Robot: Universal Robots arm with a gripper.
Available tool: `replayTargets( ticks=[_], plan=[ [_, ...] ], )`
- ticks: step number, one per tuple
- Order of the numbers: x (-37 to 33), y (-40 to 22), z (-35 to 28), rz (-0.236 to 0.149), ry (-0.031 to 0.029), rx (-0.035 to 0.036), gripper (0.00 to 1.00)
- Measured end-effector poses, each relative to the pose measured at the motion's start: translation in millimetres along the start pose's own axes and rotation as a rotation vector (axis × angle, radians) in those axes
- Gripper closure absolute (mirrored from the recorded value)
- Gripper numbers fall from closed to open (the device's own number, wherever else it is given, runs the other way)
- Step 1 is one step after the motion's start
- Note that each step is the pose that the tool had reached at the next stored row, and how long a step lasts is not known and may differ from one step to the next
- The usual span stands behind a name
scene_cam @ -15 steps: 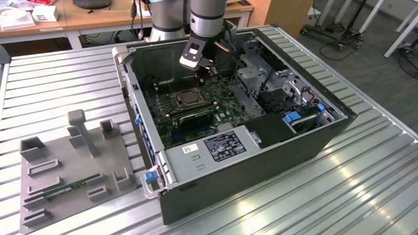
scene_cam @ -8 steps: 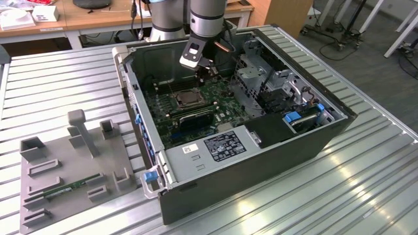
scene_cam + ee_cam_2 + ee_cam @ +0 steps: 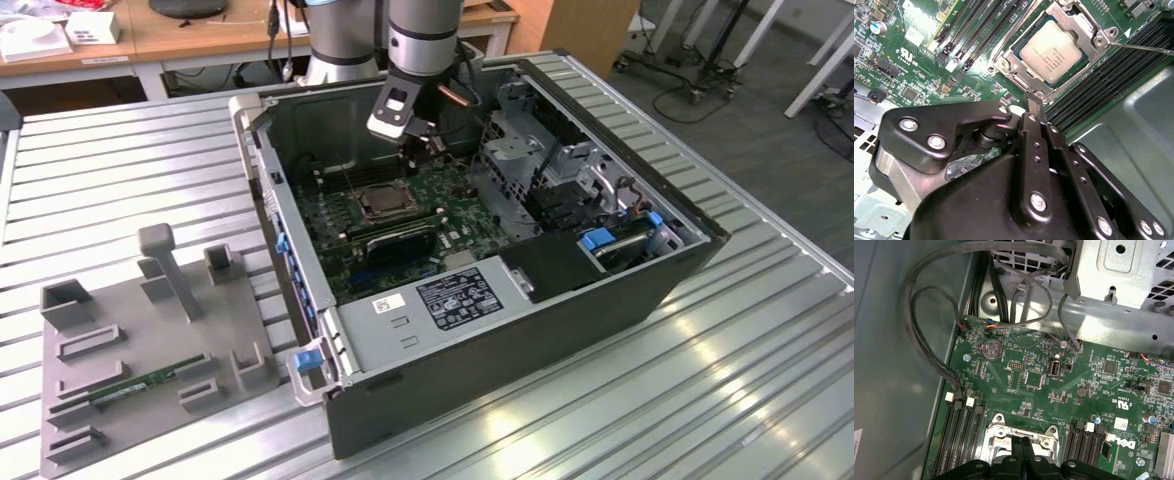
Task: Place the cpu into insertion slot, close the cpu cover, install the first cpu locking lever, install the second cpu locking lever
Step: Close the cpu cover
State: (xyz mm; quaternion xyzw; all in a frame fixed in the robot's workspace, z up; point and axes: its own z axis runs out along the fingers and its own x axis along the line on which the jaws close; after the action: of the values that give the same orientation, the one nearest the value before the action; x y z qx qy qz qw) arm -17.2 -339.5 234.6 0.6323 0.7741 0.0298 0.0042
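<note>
One cpu is sitting in the insertion slot, cpu cover lying flat over it. You're holding the pincer shut, empty, just beside the cover's corner, likely so its narrow tip suits the locking lever.

Silvery-tan cpu, bright silvery cpu cover, green motherboard, black pincer, pale grey ribbed table.
</note>
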Motion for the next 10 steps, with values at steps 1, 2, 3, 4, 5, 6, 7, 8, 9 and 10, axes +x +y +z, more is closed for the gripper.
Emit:
replayTargets(
  ticks=[1,2,3,4,5,6,7,8,9,10],
  plan=[
    [0.0,0.0,0.0,-0.003,0.0002,0.0001,0.89],
    [0.0,0.0,0.0,-0.008,0.0004,0.0003,0.89],
    [0.0,0.0,0.0,-0.016,0.0008,0.0005,0.89],
    [0.0,0.0,0.1,-0.027,0.0014,0.0008,0.89],
    [0.0,0.0,0.1,-0.04,0.0021,0.0012,0.89],
    [0.0,0.0,0.1,-0.049,0.0025,0.0015,0.89],
    [0.0,0.0,0.1,-0.057,0.0029,0.0017,0.89],
    [0.0,0.0,0.1,-0.066,0.0033,0.002,0.89],
    [0.0,0.0,0.2,-0.072,0.0037,0.0022,0.89],
    [0.0,0.0,0.2,-0.078,0.004,0.0024,0.89]
  ],
)
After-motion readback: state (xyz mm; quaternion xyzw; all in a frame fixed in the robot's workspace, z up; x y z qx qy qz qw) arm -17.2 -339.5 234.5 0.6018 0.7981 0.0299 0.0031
